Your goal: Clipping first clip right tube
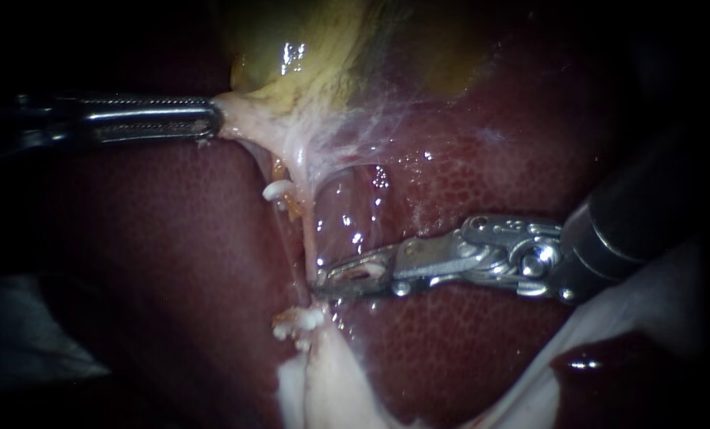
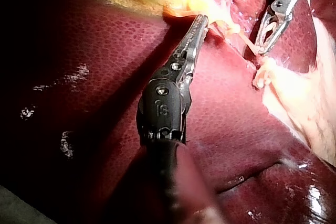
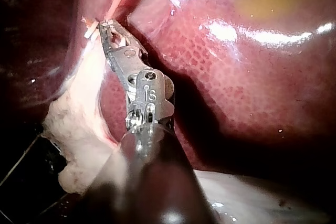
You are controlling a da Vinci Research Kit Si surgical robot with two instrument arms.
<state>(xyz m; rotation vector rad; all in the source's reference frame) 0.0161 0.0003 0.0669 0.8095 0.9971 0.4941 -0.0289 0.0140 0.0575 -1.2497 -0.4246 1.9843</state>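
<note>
The yellow-green gallbladder [image 1: 307, 48] lies on the dark red liver [image 1: 133, 254]. My left instrument [image 1: 212, 123] comes in from the left, its jaws shut on the pale tissue at the gallbladder's lower end, holding it out sideways. From there a thin pale tube [image 1: 311, 230], the right tube, runs down. My right instrument [image 1: 327, 280] reaches in from the right, and its jaws lie close together across this tube low down. In the left wrist view the right instrument [image 2: 260, 48] pinches the strand beyond my left instrument [image 2: 202, 22]. The right instrument [image 3: 107, 27] also shows in its own wrist view.
A white clip [image 1: 277, 191] sits on a thinner strand left of the right tube. Another white clip cluster [image 1: 295, 322] sits just below the right jaws. Pale fatty tissue [image 1: 323, 381] spreads below. Thin webbing [image 1: 371, 127] stretches from the gallbladder over the liver.
</note>
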